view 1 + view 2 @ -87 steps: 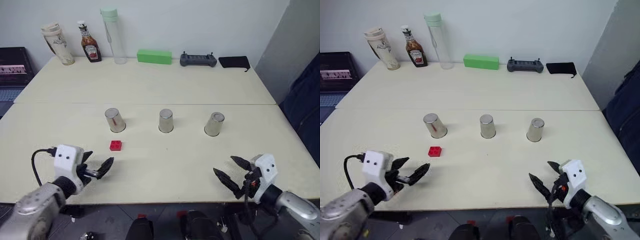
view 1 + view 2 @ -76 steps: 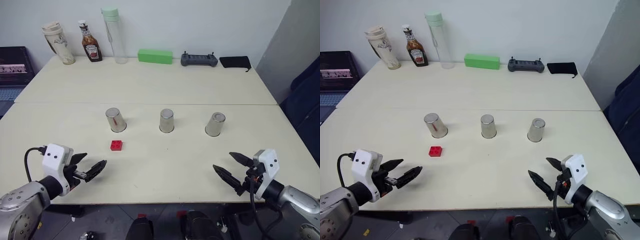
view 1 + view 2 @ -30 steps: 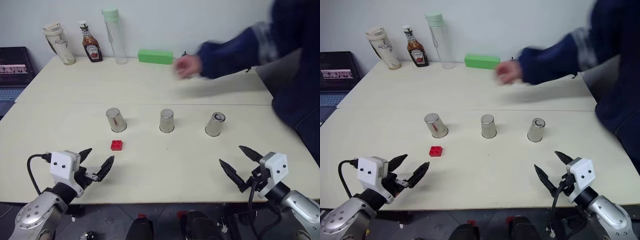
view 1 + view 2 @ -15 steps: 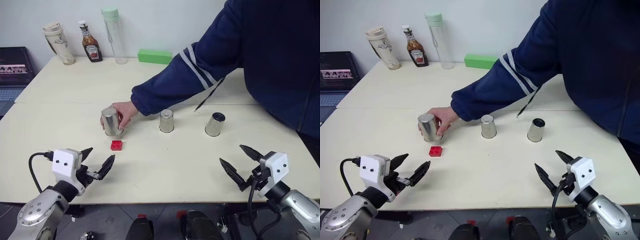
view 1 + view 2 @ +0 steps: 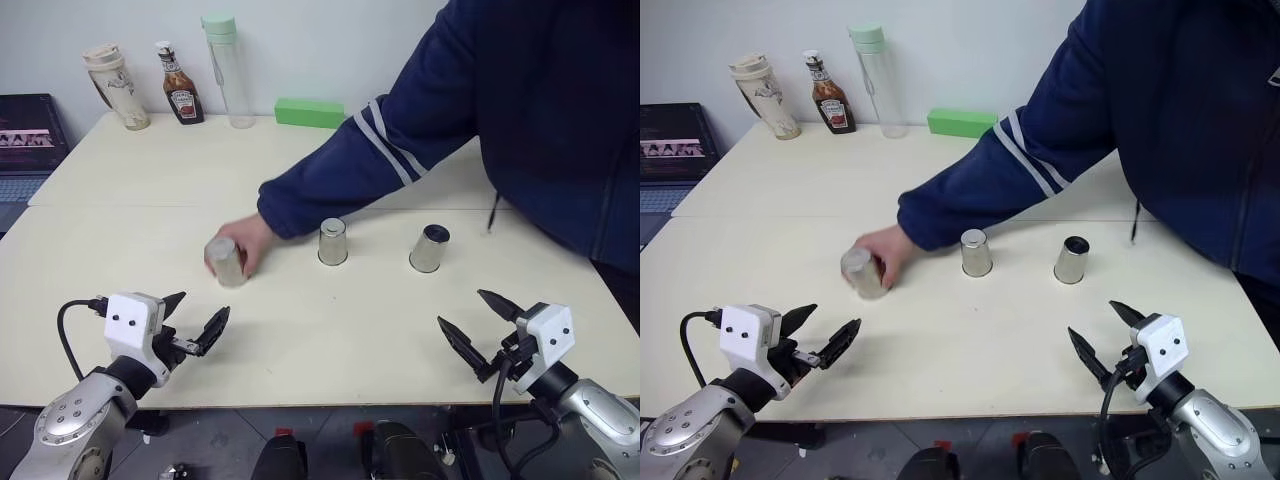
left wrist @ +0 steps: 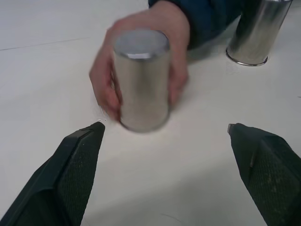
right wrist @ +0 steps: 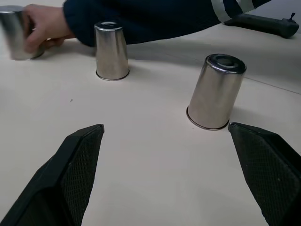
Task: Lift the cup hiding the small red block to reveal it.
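- Lower left of the head views: left gripper (image 5: 193, 322) hovers over the table (image 5: 330, 330) edge, jaws wide apart, nothing between them.
- Left-centre: a person's hand (image 5: 248, 240) is wrapped around the left cup (image 5: 226, 262), upside down and slightly tilted. In the left wrist view that cup (image 6: 141, 80) sits just ahead, between the finger lines.
- The small red block can't be seen anywhere on the table; my read is it's under the cup the hand is on, so that's the target, provided the person doesn't shuffle.
- Centre: middle cup (image 5: 332, 242), upside down, standing free. Right of centre: right cup (image 5: 428, 248), same, tilted a little.
- Lower right: right gripper (image 5: 478, 330) at the table edge, jaws wide apart, empty.
- Handling guess: thin brushed metal, so light, rigid and slick, with a slight taper. Pinch the side walls about mid-height, squarely across the diameter, and lift straight up.
- Risk: a light cup skids or tips if one finger lands first. Wait until the hand clears.
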Controlling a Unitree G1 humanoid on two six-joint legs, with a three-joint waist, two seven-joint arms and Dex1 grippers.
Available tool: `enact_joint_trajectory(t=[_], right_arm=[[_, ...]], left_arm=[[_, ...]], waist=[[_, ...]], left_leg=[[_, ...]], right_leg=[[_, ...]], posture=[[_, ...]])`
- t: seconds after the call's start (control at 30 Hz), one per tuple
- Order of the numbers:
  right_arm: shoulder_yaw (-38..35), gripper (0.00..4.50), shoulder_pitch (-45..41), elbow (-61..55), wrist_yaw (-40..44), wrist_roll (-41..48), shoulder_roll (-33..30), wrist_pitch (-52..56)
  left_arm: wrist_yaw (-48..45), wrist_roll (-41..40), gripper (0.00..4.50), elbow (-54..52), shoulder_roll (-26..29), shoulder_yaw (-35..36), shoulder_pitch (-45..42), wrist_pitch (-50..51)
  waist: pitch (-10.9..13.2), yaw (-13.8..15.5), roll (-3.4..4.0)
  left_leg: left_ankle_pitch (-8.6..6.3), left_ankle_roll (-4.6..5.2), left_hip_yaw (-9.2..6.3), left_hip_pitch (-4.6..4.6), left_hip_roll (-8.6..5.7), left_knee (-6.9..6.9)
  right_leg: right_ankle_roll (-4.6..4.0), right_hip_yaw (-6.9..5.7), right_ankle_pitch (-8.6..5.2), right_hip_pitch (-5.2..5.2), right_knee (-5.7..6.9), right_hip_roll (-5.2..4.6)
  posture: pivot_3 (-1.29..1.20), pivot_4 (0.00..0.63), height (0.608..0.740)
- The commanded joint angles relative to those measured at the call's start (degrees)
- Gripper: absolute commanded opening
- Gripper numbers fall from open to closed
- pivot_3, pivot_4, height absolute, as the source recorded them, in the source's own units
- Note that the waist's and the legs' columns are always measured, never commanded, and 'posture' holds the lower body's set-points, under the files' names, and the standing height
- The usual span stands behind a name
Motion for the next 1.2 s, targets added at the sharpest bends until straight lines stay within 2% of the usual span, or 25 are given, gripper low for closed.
enact_joint_trajectory(t=[0.03,1.2], right_arm=[[-1.0,4.50,0.3,-2.0,-0.1,0.4,-0.1,-0.8],[0.3,4.50,0.7,-2.8,-1.3,-0.3,0.1,-0.3]], left_arm=[[0.0,-0.4,4.48,-2.1,0.7,0.7,-0.4,-0.2],[0.3,-0.4,4.48,-2.2,0.9,0.1,-0.9,1.0]], waist=[[0.0,0.0,0.00],[0.0,0.0,0.00]], left_leg=[[0.00,0.00,0.00,0.00,0.00,0.00],[0.00,0.00,0.01,0.01,0.00,0.00]], right_leg=[[0.00,0.00,0.00,0.00,0.00,0.00],[0.01,0.01,0.01,0.01,0.00,0.00]], posture=[[0.00,0.150,0.740],[0.00,0.150,0.740]])
